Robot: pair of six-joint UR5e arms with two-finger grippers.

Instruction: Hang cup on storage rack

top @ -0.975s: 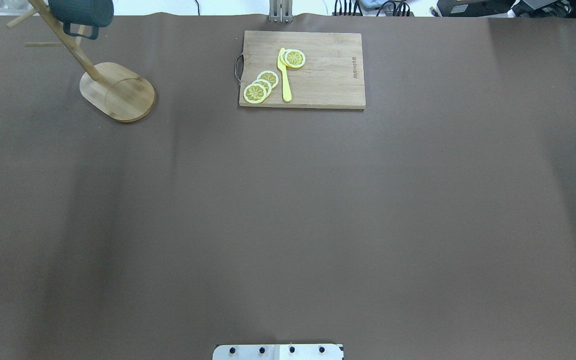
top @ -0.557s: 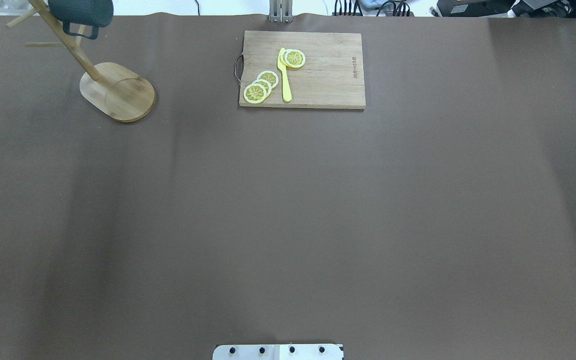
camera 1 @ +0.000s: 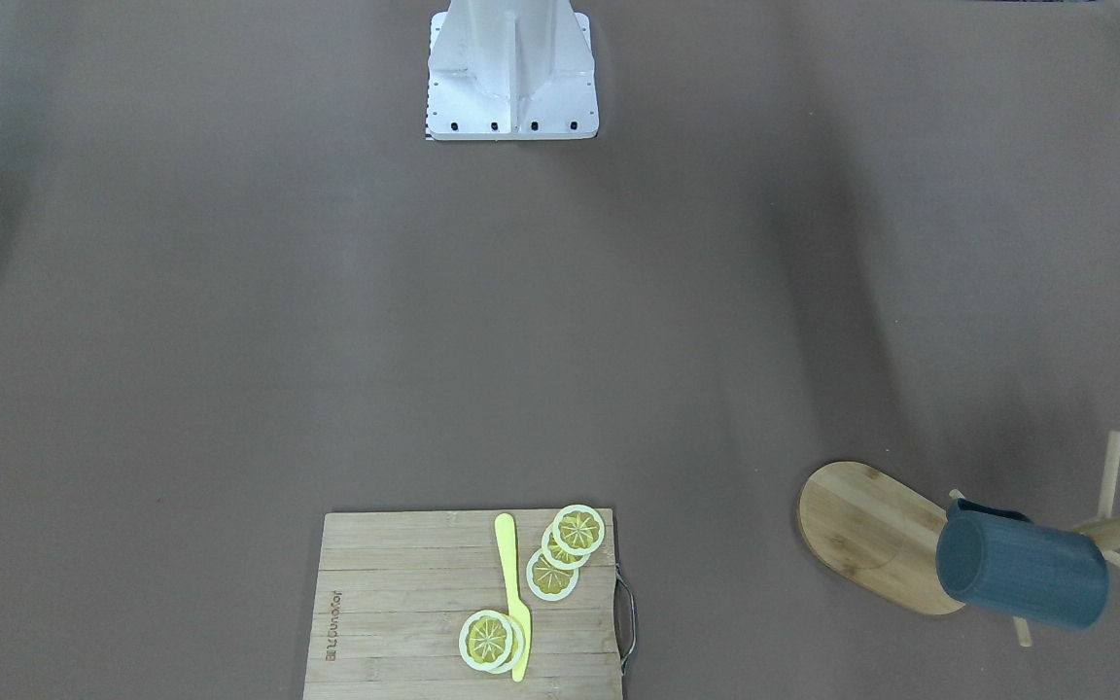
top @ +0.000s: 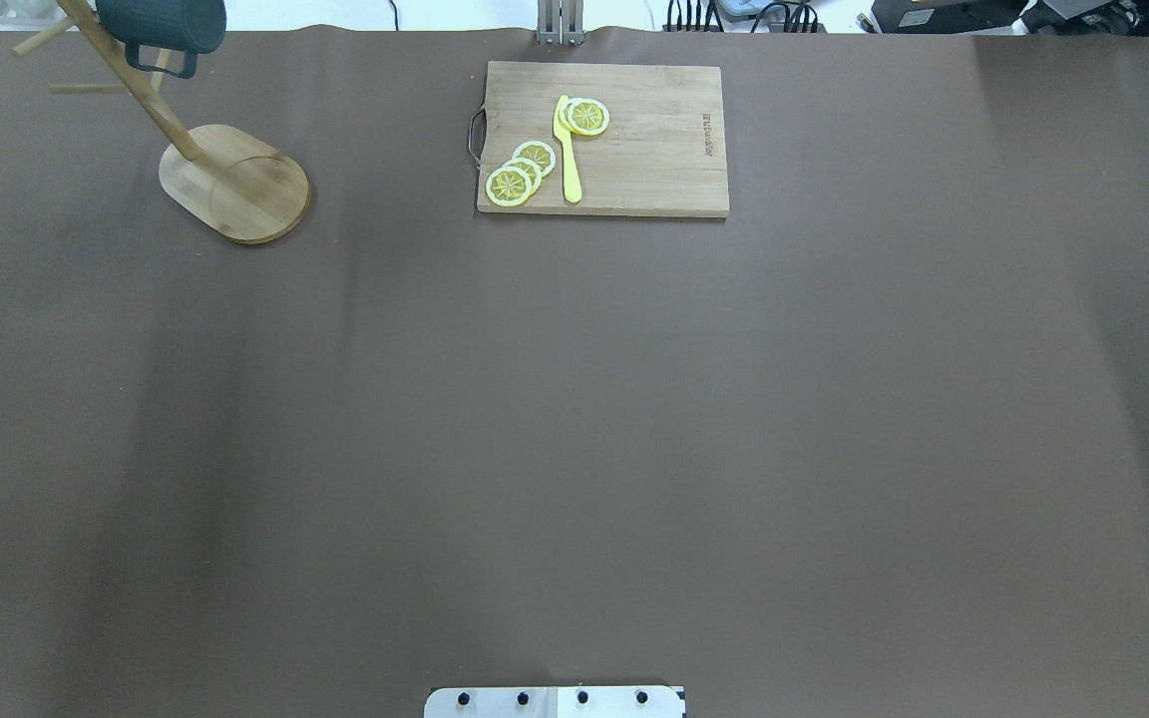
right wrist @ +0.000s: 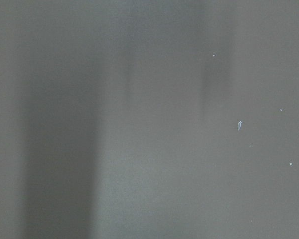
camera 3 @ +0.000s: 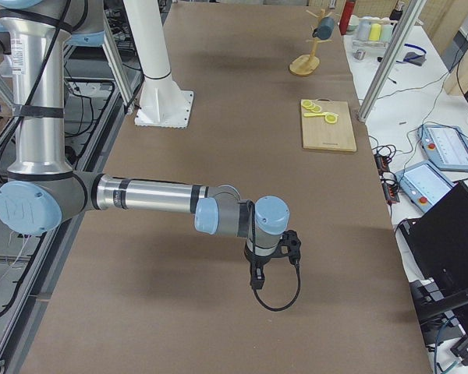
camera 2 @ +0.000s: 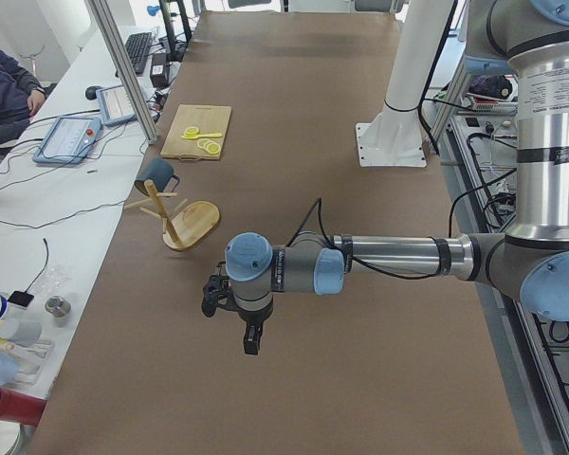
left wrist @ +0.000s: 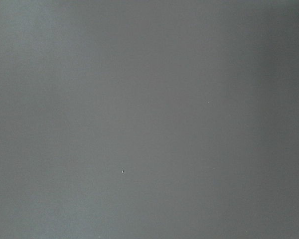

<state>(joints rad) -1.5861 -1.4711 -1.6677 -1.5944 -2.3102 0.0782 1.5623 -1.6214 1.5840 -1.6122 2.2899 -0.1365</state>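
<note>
The only lettering on my counter [camera 1: 327,340] is a small dark brand mark [camera 1: 332,627] burned into the cutting board [camera 1: 395,583], along the short edge opposite its metal handle [camera 1: 626,622]. In the front-facing view it lies sideways and looks like "Joyoung", though I cannot be sure of the letters. My left arm [camera 2: 550,171] carries fine black print [camera 2: 550,90] on its upright silver tube, too small to read. A blue joint cap on my right arm [camera 3: 31,117] bears a pale emblem [camera 3: 19,209] I cannot make out

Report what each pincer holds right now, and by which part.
Nothing is held. The cup hangs on the storage rack, far from both arms, and the left pincer and right pincer show nothing in them.
</note>
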